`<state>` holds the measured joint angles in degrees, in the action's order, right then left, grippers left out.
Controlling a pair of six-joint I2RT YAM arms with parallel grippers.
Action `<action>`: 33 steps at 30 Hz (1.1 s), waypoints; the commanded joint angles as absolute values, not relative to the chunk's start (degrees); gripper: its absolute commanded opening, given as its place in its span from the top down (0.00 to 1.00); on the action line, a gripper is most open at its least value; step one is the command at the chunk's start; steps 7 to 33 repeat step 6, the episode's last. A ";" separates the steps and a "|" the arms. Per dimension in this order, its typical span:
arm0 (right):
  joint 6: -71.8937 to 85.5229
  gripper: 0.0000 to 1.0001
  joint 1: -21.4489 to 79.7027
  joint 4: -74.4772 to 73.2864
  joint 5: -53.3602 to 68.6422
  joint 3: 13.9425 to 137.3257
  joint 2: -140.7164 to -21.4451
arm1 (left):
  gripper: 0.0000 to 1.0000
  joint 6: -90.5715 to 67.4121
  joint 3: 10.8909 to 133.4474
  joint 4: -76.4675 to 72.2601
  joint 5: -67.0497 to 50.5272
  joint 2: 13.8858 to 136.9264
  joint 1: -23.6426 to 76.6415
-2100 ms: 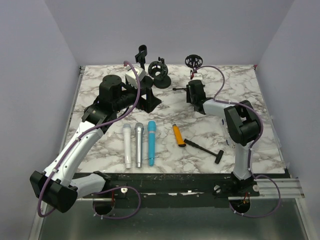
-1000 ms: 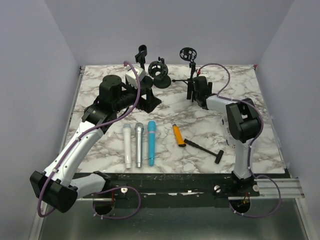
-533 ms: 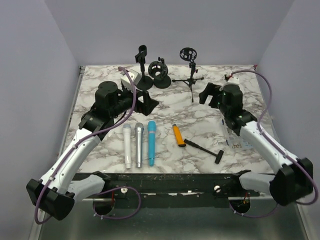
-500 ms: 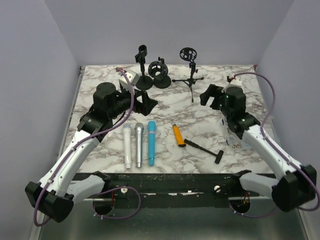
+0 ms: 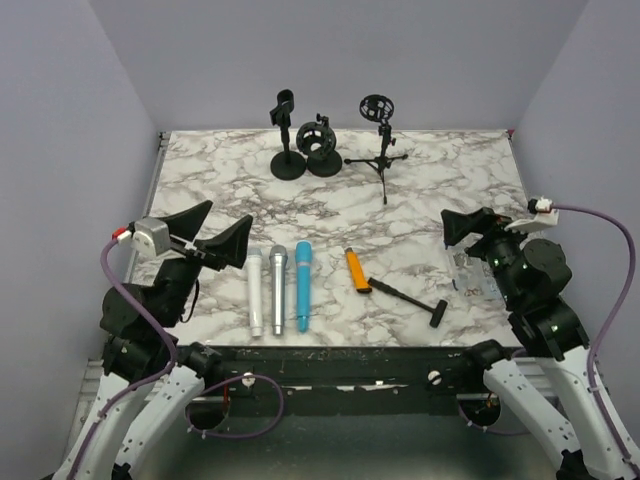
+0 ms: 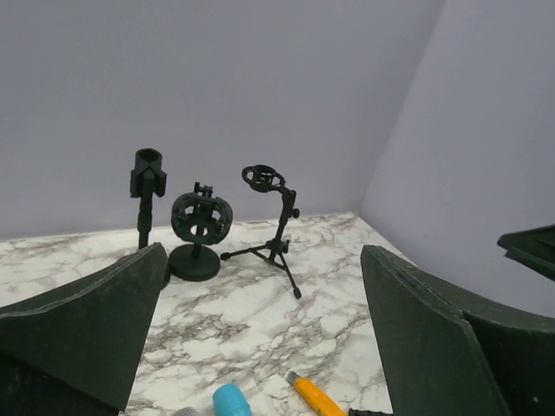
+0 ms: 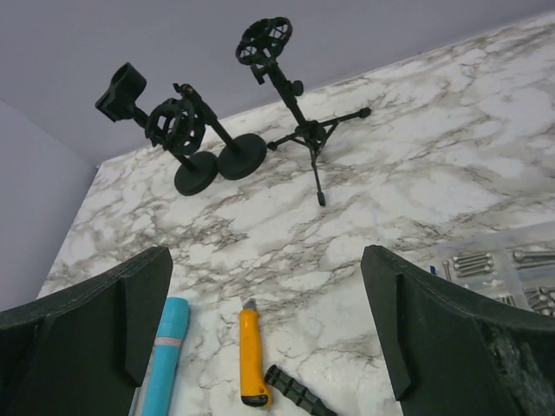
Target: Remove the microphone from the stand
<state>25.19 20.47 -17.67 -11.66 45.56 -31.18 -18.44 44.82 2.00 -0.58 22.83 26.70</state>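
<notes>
Both arms drawn apart, left toward 9 o'clock, right toward 3 o'clock, left gripper (image 5: 225, 220) spread wide, empty, right gripper (image 7: 264, 256) likewise, microphones (image 5: 278, 288) lying flat, untouched.

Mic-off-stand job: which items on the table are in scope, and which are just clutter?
Job: clip stand, shock-mount stand, tripod stand, all three empty; white microphone, silver microphone, blue microphone, lying side by side near the front.

Lying about: orange utility knife, black T-handle tool, clear box of screws.
</notes>
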 commanded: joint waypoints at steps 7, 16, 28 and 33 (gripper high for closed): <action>26.93 0.00 20.57 -23.46 -19.95 43.64 -21.30 | 0.02 -18.69 39.50 1.44 8.85 18.01 26.46; 26.93 0.00 20.57 -23.46 -19.95 43.64 -21.30 | 0.02 -18.69 39.50 1.44 8.85 18.01 26.46; 26.93 0.00 20.57 -23.46 -19.95 43.64 -21.30 | 0.02 -18.69 39.50 1.44 8.85 18.01 26.46; 26.93 0.00 20.57 -23.46 -19.95 43.64 -21.30 | 0.02 -18.69 39.50 1.44 8.85 18.01 26.46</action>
